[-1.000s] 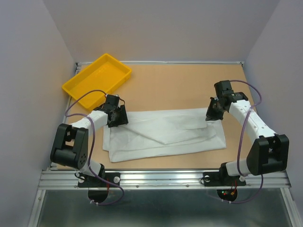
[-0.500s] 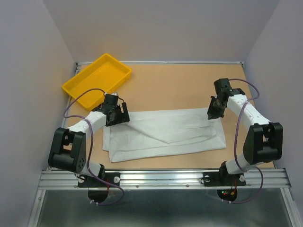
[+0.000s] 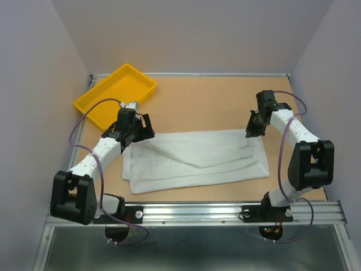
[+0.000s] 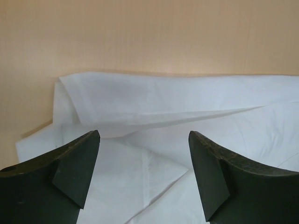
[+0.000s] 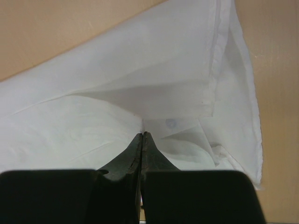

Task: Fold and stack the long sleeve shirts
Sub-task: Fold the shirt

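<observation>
At the left gripper: parted wide, poised low over the left end of the white long sleeve shirt, with folded layers right beneath and ahead of the fingertips. Past that end, bare table. Behind the wrist, on the side away from the cloth, a yellow plastic tray, not touching the shirt.

At the right gripper: pressed together, seemingly pinching a fold at the shirt's far right corner. Just ahead, a hemmed flap raised off the layers below; just beside the tips, a small button.
</observation>
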Controlling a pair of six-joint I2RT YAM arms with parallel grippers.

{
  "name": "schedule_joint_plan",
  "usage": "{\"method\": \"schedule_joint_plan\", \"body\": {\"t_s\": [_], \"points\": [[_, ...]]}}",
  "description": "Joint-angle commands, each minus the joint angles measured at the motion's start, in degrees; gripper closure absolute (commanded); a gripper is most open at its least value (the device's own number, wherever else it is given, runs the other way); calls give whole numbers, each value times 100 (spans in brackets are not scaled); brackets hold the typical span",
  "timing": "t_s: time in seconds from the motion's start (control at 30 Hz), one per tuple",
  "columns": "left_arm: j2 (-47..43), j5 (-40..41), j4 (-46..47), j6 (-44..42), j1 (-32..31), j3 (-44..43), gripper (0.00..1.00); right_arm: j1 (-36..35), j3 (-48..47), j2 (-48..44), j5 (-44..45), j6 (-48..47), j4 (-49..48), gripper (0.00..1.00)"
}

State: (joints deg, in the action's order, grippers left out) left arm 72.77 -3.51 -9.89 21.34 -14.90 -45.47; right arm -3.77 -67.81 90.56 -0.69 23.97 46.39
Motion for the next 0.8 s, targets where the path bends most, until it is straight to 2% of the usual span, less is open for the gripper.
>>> {"method": "schedule_joint_plan", "body": {"t_s": [0.0, 0.07, 0.33, 0.6, 0.77], "points": [[-97, -518, 242, -113, 22, -85, 15, 26, -382, 75, -326, -41, -403, 99], [-53, -668, 295, -130, -4, -102, 18, 25, -312, 49, -397, -85, -525, 100], [219, -1117, 391, -157, -250, -392, 18, 34, -66, -161, -731, -199, -1035, 100], [641, -678, 365, 186, -277, -173, 18, 34, 189, -408, -380, -77, -1335, 99], [923, -555, 365, 221, -277, -164, 19, 43, 418, -583, -502, 187, -870, 99]]}}
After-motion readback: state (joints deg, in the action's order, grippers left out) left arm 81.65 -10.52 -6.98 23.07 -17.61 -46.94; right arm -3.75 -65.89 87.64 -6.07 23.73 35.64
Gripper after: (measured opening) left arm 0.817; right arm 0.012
